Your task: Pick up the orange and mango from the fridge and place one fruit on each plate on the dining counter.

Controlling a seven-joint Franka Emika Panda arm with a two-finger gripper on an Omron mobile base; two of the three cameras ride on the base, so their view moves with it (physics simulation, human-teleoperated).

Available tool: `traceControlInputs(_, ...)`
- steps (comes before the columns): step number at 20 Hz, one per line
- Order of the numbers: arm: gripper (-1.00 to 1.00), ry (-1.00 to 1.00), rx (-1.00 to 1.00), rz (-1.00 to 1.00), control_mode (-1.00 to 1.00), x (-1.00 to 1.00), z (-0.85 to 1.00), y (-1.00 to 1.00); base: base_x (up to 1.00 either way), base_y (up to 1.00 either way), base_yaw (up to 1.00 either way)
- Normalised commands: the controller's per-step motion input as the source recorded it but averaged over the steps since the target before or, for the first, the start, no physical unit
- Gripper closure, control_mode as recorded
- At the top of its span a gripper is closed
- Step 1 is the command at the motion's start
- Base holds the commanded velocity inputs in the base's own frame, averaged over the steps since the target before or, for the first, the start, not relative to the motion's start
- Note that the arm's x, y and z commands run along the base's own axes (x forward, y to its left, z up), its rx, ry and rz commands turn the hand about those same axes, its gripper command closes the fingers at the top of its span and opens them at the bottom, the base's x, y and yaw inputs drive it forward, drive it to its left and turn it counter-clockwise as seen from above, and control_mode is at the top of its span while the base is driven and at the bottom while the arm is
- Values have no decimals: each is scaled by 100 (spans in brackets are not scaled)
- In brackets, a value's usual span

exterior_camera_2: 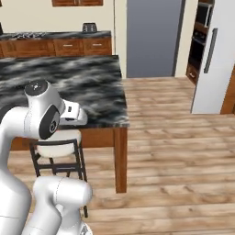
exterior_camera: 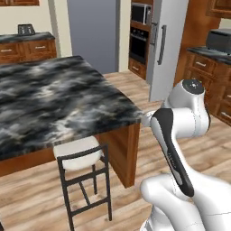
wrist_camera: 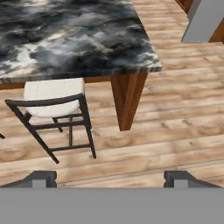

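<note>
Fruit being out of sight behind the shut fridge [exterior_camera: 168, 45], I'm carrying the hand [wrist_camera: 111, 178] wide and empty, expecting light, smooth, rollable pieces needing a mid-body grip.

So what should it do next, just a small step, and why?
Probably drive the base toward the fridge. Its doors look shut, it stands across the wooden floor well beyond the arm, and the pincer is open and holds nothing. The robot sits by the dining counter and a stool, with no fruit in sight here.
</note>
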Motion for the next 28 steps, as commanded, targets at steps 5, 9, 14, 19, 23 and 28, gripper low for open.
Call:
traceControlInputs(5, -100, 0, 0, 0, 100, 0, 0, 0, 13, -100, -14)
traceControlInputs(9, -100, 0, 0, 0, 100, 0, 0, 0, 32, -100, -14)
traceControlInputs(14, -100, 0, 0, 0, 100, 0, 0, 0, 60, -100, -11)
traceControlInputs(19, -100, 0, 0, 0, 100, 0, 0, 0, 100, -100, 0)
traceControlInputs(23, -100, 0, 0, 0, 100, 0, 0, 0, 100, -100, 0)
traceControlInputs(28, -100, 0, 0, 0, 100, 0, 0, 0, 100, -21, 0)
